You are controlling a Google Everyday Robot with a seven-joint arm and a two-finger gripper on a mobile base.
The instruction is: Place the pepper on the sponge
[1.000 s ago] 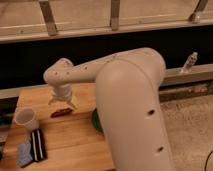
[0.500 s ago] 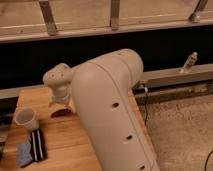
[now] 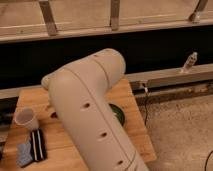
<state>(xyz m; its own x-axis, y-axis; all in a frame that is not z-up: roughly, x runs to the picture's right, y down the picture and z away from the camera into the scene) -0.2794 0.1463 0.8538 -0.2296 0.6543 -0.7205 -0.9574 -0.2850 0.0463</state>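
Observation:
The blue-grey sponge (image 3: 23, 153) lies flat near the front left corner of the wooden table (image 3: 33, 100). My large cream arm (image 3: 92, 115) fills the middle of the camera view and reaches left over the table. The gripper is hidden behind the arm's near end, somewhere over the left-centre of the table. The pepper is partly hidden there too. Its small dark end (image 3: 53, 115) shows at the arm's left edge.
A black block with white stripes (image 3: 38, 145) lies right beside the sponge. A pale cup (image 3: 26, 119) stands behind them. A sliver of the green plate (image 3: 118, 114) shows right of the arm. A small bottle (image 3: 190, 62) stands on the far ledge.
The arm has swung to the left and now covers the gripper and part of the pepper, both of which showed over the table a second ago.

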